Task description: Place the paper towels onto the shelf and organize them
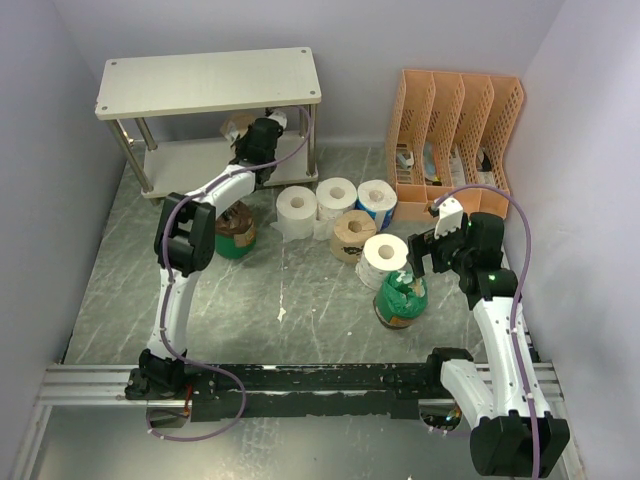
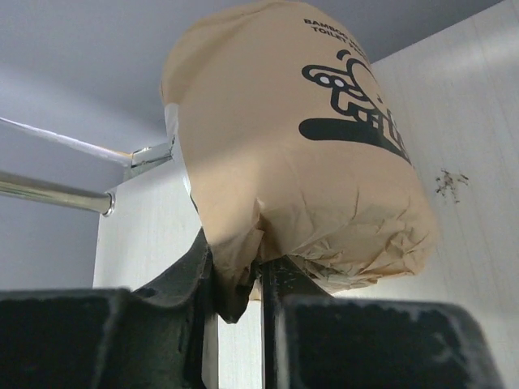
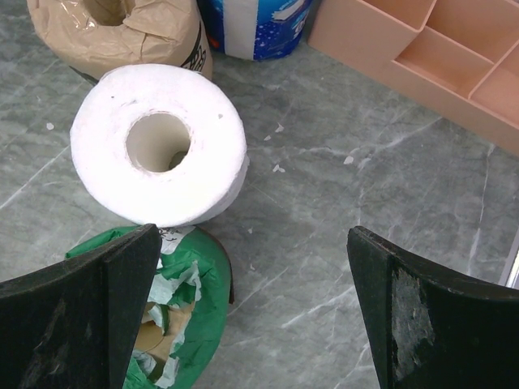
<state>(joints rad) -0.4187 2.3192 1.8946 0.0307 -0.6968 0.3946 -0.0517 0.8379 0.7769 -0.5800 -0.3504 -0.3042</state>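
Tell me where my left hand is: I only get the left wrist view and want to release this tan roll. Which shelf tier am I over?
Observer: In the top view your left hand, shut on the tan roll, is under the shelf's top board, over the lower board.
Operator: Is the right hand busy?
Observer: No. The right hand is open and empty, above the table beside a white roll and a green-wrapped roll.
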